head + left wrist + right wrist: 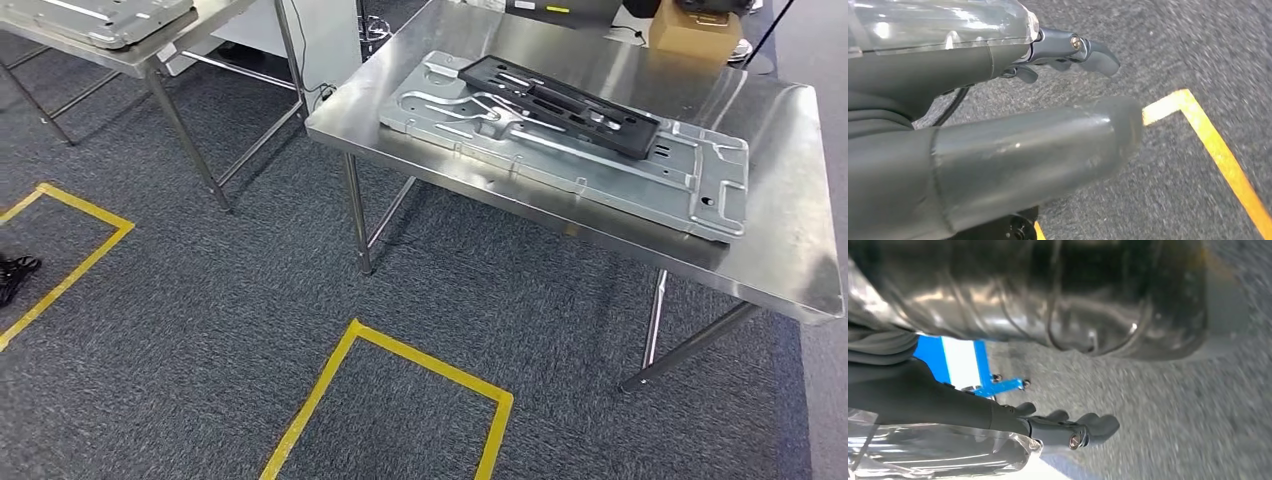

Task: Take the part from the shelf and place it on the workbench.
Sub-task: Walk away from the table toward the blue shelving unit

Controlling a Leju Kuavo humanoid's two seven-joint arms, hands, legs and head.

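A long black plastic part (pixel 560 104) lies slantwise on top of a grey stamped metal plate (pixel 690 175), and both rest on a steel workbench (pixel 790 250) ahead of me to the right. My left hand (pixel 998 100) hangs over the grey carpet, thumb and dark fingers (pixel 1093 54) loosely extended, nothing in it. My right hand (pixel 1048 427) also hangs beside my body above the carpet, fingers slightly curved and apart, holding nothing.
A second steel table (pixel 150 50) with another metal plate (pixel 100 20) stands at the far left. Yellow tape squares (pixel 400 350) mark the carpet in front. A cardboard box (pixel 695 30) sits at the workbench's far edge. A blue wheeled frame (pixel 963 367) stands near my right side.
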